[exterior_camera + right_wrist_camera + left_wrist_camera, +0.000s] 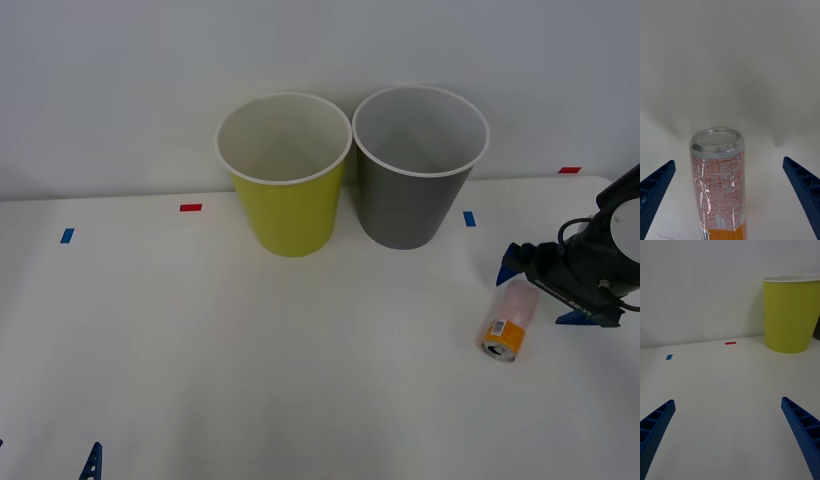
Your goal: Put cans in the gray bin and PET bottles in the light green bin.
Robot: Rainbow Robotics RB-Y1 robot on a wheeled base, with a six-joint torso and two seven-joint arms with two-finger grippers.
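While the right gripper straddles the lying can wide open, closing off-centre probably rolls it away; left gripper waits wide open.

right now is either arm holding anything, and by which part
Nothing is held. The right gripper has its jaws open on either side of the can, which lies on the table. The left gripper is open over bare table.

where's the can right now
In the front view the can lies on its side on the table's right part, nearer the robot than the gray bin, between the open fingers of the right gripper.
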